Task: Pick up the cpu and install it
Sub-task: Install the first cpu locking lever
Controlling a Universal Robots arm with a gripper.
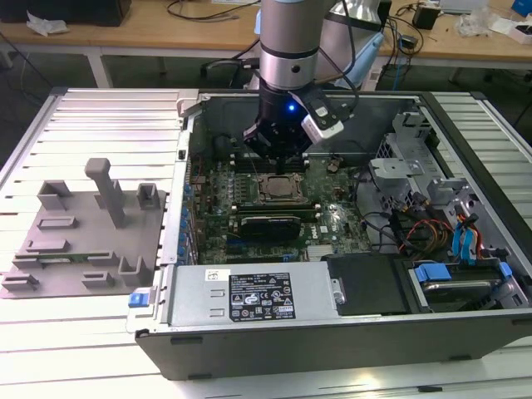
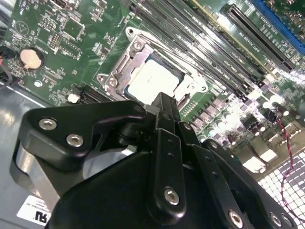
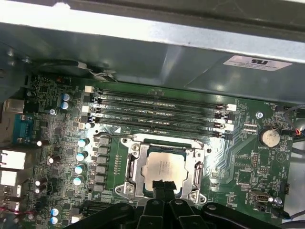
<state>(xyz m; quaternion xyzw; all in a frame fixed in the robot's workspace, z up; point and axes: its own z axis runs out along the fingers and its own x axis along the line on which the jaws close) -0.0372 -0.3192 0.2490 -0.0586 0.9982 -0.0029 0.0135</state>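
The cpu [image 3: 162, 167] lies flat inside the dark socket, its pale silver top framed by the metal socket frame [image 3: 135, 164]; it shows in both wrist views, cpu [image 2: 151, 78]. In the exterior view the cpu [image 1: 277, 188] sits mid-motherboard inside the open computer case. My gripper [image 3: 162, 184] hangs just above one edge of the chip, its black fingers pressed together with nothing between them. The second wrist view shows the gripper [image 2: 164, 101] tips close over the socket's edge, apart from the chip. From the exterior view, the gripper [image 1: 280, 160] is directly over the socket.
Memory slots [image 3: 157, 109] run alongside the socket, near the case wall [image 3: 143, 52]. A long black card [image 1: 268, 223] lies in front of the socket. A grey fixture plate [image 1: 83, 241] sits at the exterior view's left. Power supply [image 1: 249, 295] and cabled drive bays [image 1: 432, 224] crowd the case.
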